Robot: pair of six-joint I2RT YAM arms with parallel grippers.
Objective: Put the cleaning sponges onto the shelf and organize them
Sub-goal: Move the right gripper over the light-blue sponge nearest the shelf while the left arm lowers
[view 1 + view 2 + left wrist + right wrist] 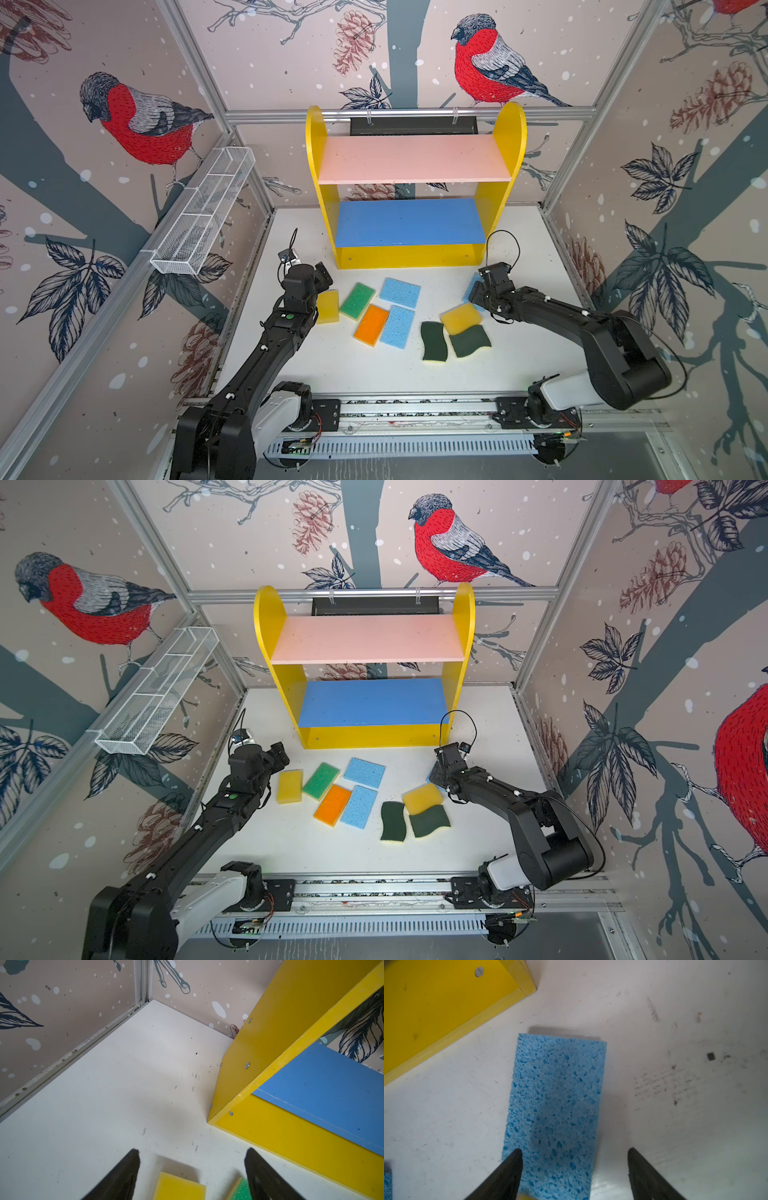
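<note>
**Early pick stage, by my judgement.** No sponge is yet on the three-tier shelf (413, 160), which has yellow sides, a pink top board and a blue middle board. It stands at twelve o'clock on the white table (374, 370), both visible boards bare.

- **Nine o'clock:** the left gripper (192, 1159) is spread wide and empty, held well above the table, with a smooth yellow foam block (178, 1187) lower down.
- **Centre:** a grainy green-topped sponge (357, 301), an orange-topped sponge (371, 325) and two flat, porous light-blue rectangles (400, 293) (398, 327).
- **Four o'clock:** a second yellow block (460, 318) touches one of two wavy dark-green scourers (470, 340) (434, 341).
- **Three o'clock:** the right gripper (575, 1151) is parted and holds nothing. One fingertip is above a third pitted light-blue rectangle (556, 1088), the other beyond its edge.

**Next move, likely:** each claw lowers and closes across its sponge's short width, where the soft foam should yield.
</note>
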